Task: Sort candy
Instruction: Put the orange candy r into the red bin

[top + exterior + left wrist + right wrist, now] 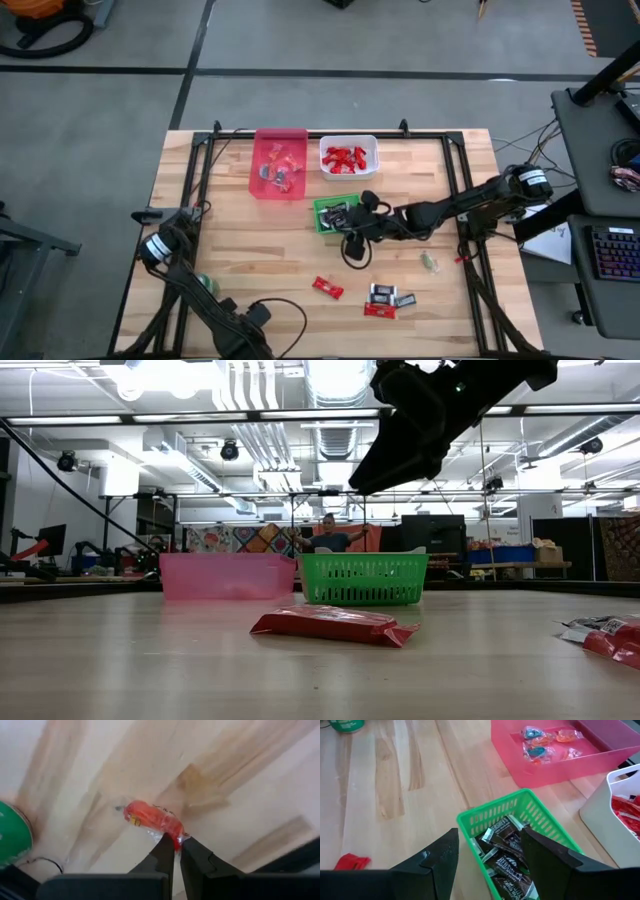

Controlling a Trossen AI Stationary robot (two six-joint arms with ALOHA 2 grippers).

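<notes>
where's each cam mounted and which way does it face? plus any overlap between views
High: overhead, straight down on the table; both arms show.
Low: table height, level toward the room; right arm overhead, red candy in front.
Left wrist: on the left arm, facing the tabletop; left gripper shut on an orange-red wrapped candy.
Right wrist: on the right arm, looking down; right gripper open over the green basket.
Shared: green basket and pink bin in high, low, right wrist.

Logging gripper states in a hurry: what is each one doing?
Left gripper: shut on the orange clear-wrapped candy.
Right gripper: open, empty, over the green plastic basket.
</notes>
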